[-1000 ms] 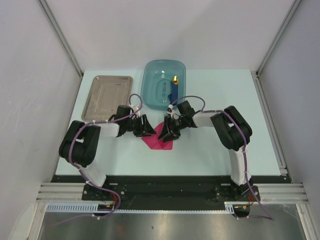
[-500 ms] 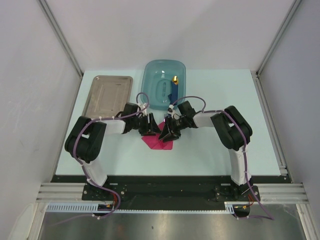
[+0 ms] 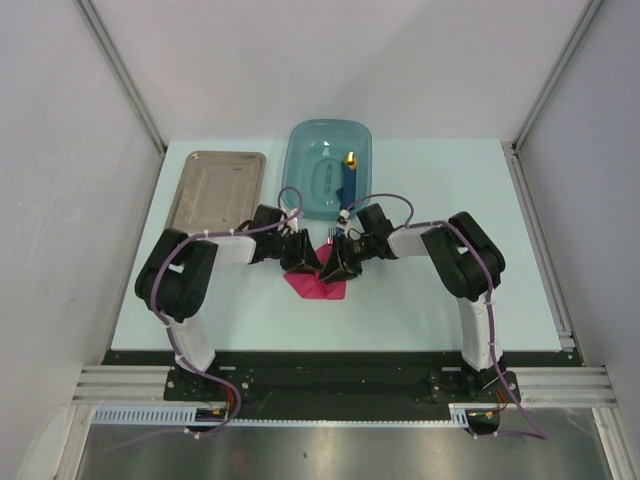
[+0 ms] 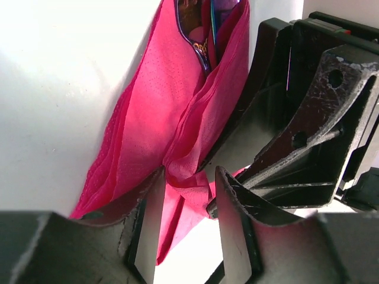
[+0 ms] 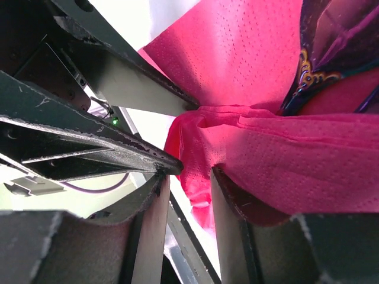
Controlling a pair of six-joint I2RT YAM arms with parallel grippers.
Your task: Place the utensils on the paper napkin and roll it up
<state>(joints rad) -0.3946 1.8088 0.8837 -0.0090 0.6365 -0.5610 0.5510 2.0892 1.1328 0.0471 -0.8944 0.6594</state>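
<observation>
The pale green table [image 3: 430, 300] sits inside white walls, with a grey metal tray [image 3: 215, 190] at its far left. At far centre is a teal tub [image 3: 300, 170] holding a blue object with a yellow tip [image 3: 349, 172]. From above I see both arms bent inward so that the left gripper [image 3: 304, 260] and right gripper [image 3: 336, 266] meet nose to nose. They meet over the paper napkin [image 3: 316, 287], a crumpled pink patch at mid-table in front of the tub, partly hidden under the two heads. That view tells me nothing about the jaws.

The wrist cameras fill some of that in. The left wrist looks along the napkin standing up as a folded trough. Deep in the fold, at the top of the view, I can make out the utensils [image 4: 216, 26] as purplish-blue pieces with paper on both sides. A bunched tuck of napkin sits between the left fingers [image 4: 146, 228], touching the tip of one, and the right gripper's black body stands just beside it. The right wrist shows the mirror of this: a pink fold sits between its own fingers, resting against one, with a left finger tip just beside it. Each pair stands part-way together around paper with some gap showing, and I cannot tell whether either is actually clamping it
</observation>
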